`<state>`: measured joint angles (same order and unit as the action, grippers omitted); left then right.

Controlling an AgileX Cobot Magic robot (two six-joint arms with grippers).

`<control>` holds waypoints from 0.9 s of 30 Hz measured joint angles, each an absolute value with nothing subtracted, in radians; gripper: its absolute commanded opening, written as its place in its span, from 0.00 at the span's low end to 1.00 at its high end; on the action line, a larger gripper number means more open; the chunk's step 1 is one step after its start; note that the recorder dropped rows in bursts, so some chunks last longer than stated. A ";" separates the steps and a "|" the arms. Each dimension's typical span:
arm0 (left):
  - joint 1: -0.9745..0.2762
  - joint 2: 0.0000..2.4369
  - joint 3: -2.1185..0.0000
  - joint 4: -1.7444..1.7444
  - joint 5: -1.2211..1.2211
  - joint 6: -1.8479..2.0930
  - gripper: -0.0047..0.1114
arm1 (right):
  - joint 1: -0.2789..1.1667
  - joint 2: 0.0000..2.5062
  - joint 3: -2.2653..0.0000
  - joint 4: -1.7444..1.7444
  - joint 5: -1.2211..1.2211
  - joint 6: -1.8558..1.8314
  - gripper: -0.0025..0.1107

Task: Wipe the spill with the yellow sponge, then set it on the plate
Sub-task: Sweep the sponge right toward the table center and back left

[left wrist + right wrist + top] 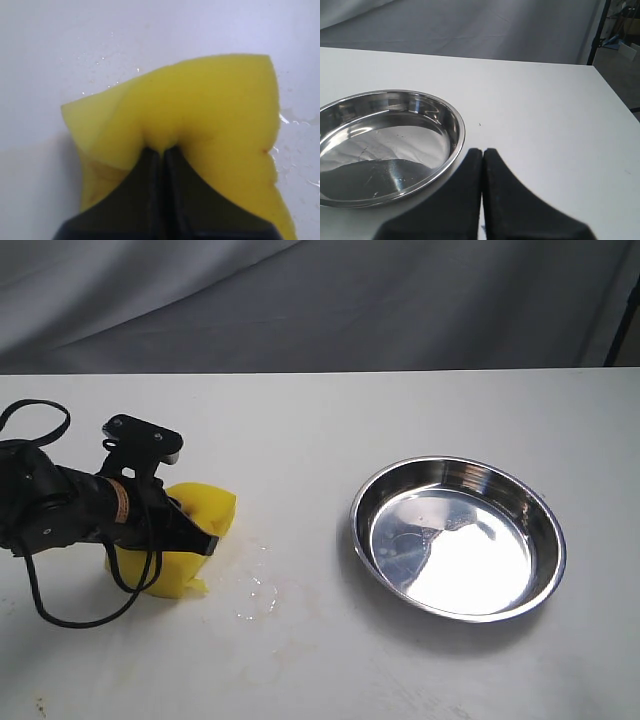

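The yellow sponge (pixel 205 510) sits toward the worktop's (pixel 330 420) left edge, bright foam buckled into a deep crease across its middle. Just beside it, on the plate's side, the spill (pixel 258 592) shows as thin clear droplets and faint smears. The plate (pixel 372 530), round shiny steel, rests flat well apart toward the right edge.

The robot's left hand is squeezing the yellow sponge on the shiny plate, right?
Not quite. The left hand does squeeze the yellow sponge, but on the white table next to the wet spill, well apart from the shiny plate. The exterior view shows it.
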<state>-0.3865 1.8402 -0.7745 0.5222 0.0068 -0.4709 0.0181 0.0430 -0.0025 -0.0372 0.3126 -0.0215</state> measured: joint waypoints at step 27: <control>-0.177 1.544 -0.760 0.568 0.052 -0.479 0.04 | 0.018 0.043 -0.002 -0.037 0.313 -0.022 0.02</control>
<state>-0.1767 1.5443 -0.7599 0.5680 0.0519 -0.4786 0.0181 0.0430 -0.0025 -0.0372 0.3126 -0.0215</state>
